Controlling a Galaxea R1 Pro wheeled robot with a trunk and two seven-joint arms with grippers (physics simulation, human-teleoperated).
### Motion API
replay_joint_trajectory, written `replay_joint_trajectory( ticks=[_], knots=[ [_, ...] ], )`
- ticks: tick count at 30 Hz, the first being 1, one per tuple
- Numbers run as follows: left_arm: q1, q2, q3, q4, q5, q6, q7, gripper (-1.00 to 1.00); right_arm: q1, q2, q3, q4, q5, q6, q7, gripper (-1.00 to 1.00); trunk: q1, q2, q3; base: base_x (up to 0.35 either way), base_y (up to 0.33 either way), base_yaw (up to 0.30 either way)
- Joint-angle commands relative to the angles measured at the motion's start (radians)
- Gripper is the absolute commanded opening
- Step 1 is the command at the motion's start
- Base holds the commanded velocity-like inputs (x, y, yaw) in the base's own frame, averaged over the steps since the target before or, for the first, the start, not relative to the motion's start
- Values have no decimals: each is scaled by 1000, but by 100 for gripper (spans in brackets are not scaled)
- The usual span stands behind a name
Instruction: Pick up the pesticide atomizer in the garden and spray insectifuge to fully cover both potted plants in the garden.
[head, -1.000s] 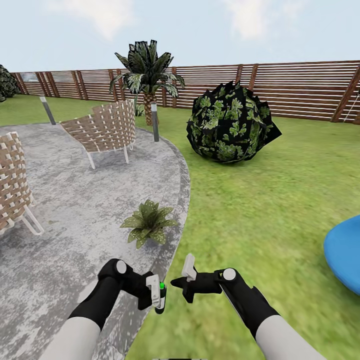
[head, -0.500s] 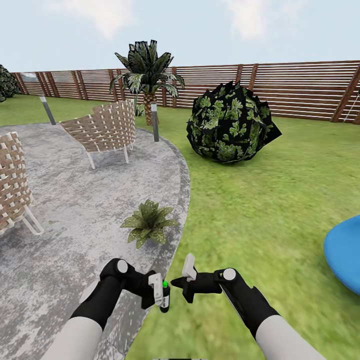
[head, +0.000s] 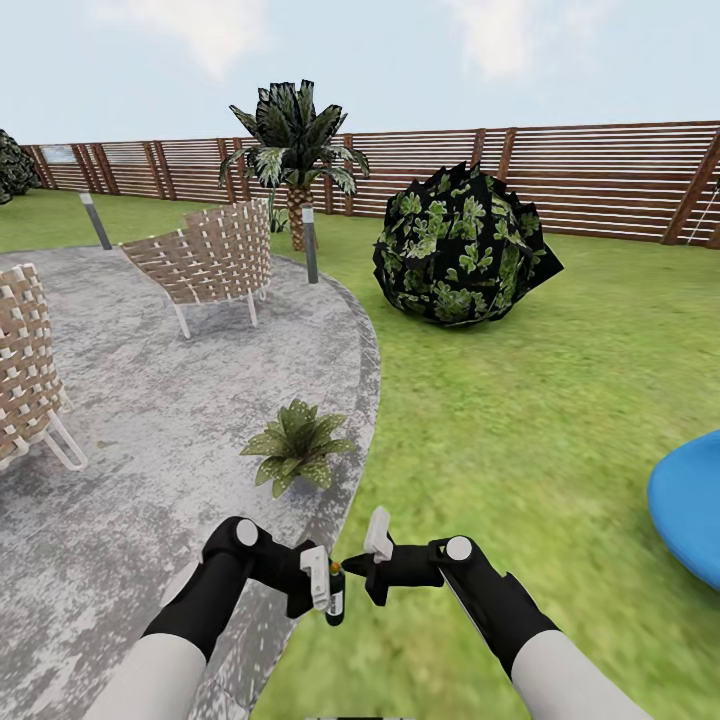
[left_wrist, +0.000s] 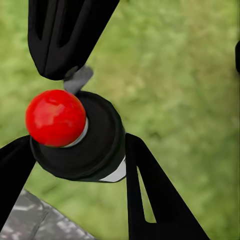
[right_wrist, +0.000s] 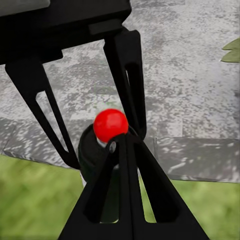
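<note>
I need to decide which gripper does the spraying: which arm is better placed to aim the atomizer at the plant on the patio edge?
Left, probably. The left gripper is shut on the pesticide atomizer, and the potted plant lies just ahead on its side. The right gripper has its closed fingertips against the bottle's top.

Both arms reach forward low in the head view, white forearm sleeves giving way to black wrists that angle inward toward each other. The left hand (head: 322, 590) is clamped on the pesticide atomizer (head: 335, 598), its fingers pressed against the bottle's sides; in the left wrist view the black fingers (left_wrist: 150, 200) flank the bottle's dark cap. The right hand (head: 368, 566) sits just beside the atomizer, on the side away from the left hand, with its pale housing (head: 378, 533) standing upward and a dark fingertip reaching toward the atomizer's top. Its fingers are together. The two hands nearly meet at the atomizer.
</note>
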Motion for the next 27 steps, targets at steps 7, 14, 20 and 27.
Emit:
replay_joint_trajectory(
  ticks=[7,14,20,27],
  knots=[
    [-1,2,-1,-1,-4,3,-1,-100,0,0,-1,-1,9,-5,2,-100,0,0,-1,0,0,0],
    [0,97,3,2,-30,2,9,-100,0,-1,-1,-1,9,-5,2,-100,0,0,-1,0,0,0],
    [93,265,5,2,-32,-2,11,-100,0,-5,-3,1,11,-5,2,100,0,0,-1,0,0,0],
    [129,320,229,17,-6,11,246,-100,0,-67,-1,103,12,-10,-109,100,0,0,-1,0,0,0]
  ],
)
